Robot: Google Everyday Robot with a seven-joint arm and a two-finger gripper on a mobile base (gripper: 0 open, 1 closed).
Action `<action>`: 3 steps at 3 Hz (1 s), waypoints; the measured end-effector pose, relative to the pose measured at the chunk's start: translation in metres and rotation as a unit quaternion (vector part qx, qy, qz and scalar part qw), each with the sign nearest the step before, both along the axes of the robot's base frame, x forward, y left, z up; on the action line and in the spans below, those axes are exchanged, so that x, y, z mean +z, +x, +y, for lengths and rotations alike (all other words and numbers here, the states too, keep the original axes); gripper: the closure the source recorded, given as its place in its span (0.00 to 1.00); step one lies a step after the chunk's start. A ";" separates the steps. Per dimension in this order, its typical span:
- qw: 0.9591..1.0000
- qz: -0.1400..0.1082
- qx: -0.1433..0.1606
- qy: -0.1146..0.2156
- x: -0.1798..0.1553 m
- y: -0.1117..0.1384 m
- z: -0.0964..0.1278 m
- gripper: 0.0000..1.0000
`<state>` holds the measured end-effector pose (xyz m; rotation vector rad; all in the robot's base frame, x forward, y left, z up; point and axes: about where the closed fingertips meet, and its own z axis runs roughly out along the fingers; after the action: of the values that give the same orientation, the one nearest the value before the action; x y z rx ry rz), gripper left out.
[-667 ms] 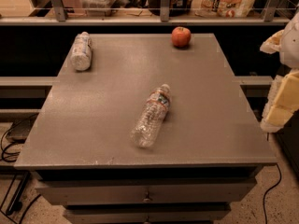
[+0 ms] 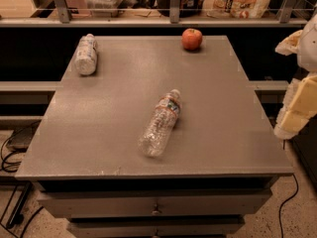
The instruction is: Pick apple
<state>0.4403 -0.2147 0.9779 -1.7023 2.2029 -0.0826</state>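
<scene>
One bottle (image 2: pixel 160 124) lies central on the table (image 2: pixel 99 138), another bottle (image 2: pixel 85 54) far-left.

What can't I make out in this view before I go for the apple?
- Gripper: off the table's right side, partly cut off by the picture's right edge in the camera view.
- Apple: at the table's far edge; its back and underside face away from the camera.
- Bottles: label print too small to read.
- Shelf goods: cut off by the top edge.
</scene>
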 end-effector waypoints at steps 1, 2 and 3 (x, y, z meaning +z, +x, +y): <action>0.996 -0.035 -0.019 0.084 -0.006 0.023 0.009 0.00; 0.984 -0.082 -0.031 0.154 -0.004 0.059 0.021 0.00; 0.968 -0.140 -0.041 0.205 0.000 0.109 0.032 0.00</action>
<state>0.5488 -0.1829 0.9776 -1.2881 1.9197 0.1005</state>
